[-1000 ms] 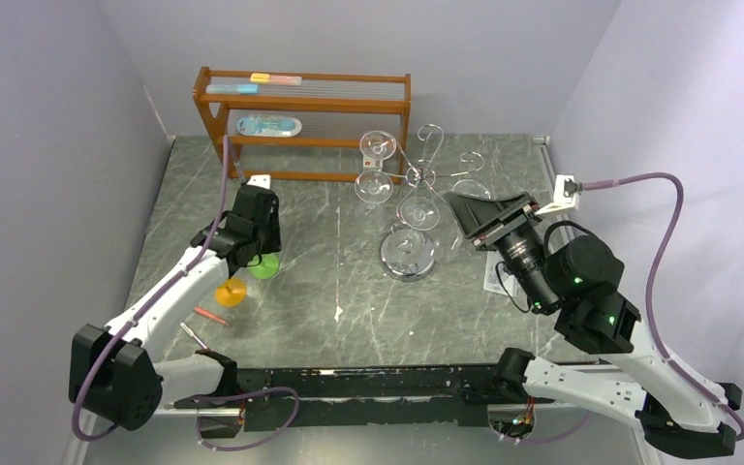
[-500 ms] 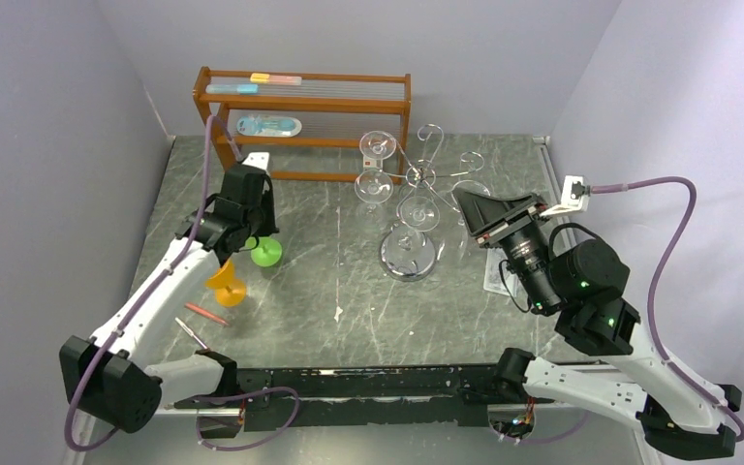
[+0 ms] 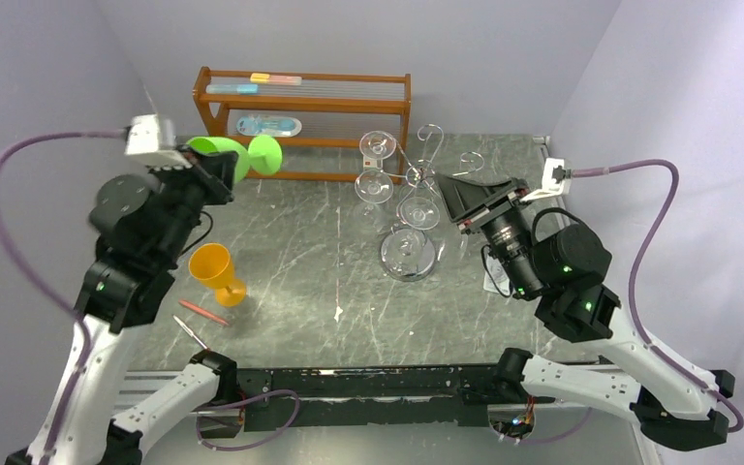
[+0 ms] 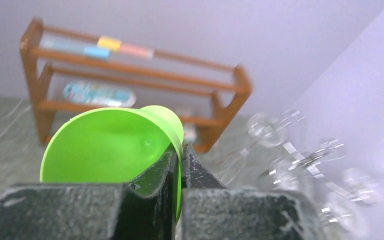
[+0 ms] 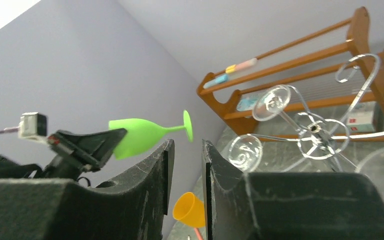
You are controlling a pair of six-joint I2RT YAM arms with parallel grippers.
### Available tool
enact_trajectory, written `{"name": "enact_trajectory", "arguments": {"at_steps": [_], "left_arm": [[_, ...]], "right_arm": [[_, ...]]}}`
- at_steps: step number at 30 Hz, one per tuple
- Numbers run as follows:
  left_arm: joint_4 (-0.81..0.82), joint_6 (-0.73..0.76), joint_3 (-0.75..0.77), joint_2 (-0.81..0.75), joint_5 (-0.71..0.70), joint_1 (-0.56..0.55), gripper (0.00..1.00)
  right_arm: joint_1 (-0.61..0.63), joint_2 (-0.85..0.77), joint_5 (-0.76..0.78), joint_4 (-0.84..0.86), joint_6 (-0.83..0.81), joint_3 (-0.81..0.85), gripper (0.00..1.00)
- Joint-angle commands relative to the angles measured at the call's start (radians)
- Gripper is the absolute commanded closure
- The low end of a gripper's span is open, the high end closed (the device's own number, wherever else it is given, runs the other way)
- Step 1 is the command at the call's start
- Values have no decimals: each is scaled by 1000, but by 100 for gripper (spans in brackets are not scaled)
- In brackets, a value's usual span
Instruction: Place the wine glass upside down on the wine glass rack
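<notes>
My left gripper (image 3: 221,167) is shut on the rim of a green plastic wine glass (image 3: 225,155). It holds the glass high above the table's back left, lying sideways with its foot (image 3: 265,155) pointing right. In the left wrist view the green bowl (image 4: 110,145) fills the space at the jaws (image 4: 181,160). The chrome wine glass rack (image 3: 413,179) stands on its mirrored base (image 3: 408,256) at centre right, with clear glasses hanging from it. My right gripper (image 3: 446,189) is open by a narrow gap and empty, just right of the rack. It faces the green glass (image 5: 140,134).
An orange wine glass (image 3: 215,271) stands on the table at the left and also shows in the right wrist view (image 5: 189,210). Two thin sticks (image 3: 203,315) lie near the front left. A brown wooden shelf unit (image 3: 300,107) stands at the back. A white card (image 3: 494,276) lies right of the rack.
My left arm has lifted the green glass off the table, raised it high and turned it sideways. The right gripper has shifted slightly left toward the rack.
</notes>
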Motion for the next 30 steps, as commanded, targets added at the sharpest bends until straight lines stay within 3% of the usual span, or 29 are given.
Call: {"name": "enact_trajectory", "arguments": {"at_steps": [1, 7, 15, 19, 22, 25, 30], "left_arm": [[257, -93, -12, -77, 84, 7, 95], [544, -259, -105, -159, 179, 7, 95], [829, -510, -199, -215, 312, 7, 95], [913, -602, -236, -224, 346, 7, 95], [967, -731, -257, -227, 350, 7, 95], [1140, -884, -314, -223, 348, 7, 95], [1325, -1013, -347, -182, 356, 7, 95]], "right_arm": [[-3, 54, -39, 93, -13, 62, 71], [-3, 95, -168, 217, 3, 43, 71], [-3, 258, -388, 176, -4, 240, 43], [-4, 331, -461, 180, 94, 317, 31], [-5, 382, -491, 248, 209, 360, 29], [-4, 437, -500, 295, 320, 413, 29], [-4, 467, -537, 458, 414, 394, 29]]}}
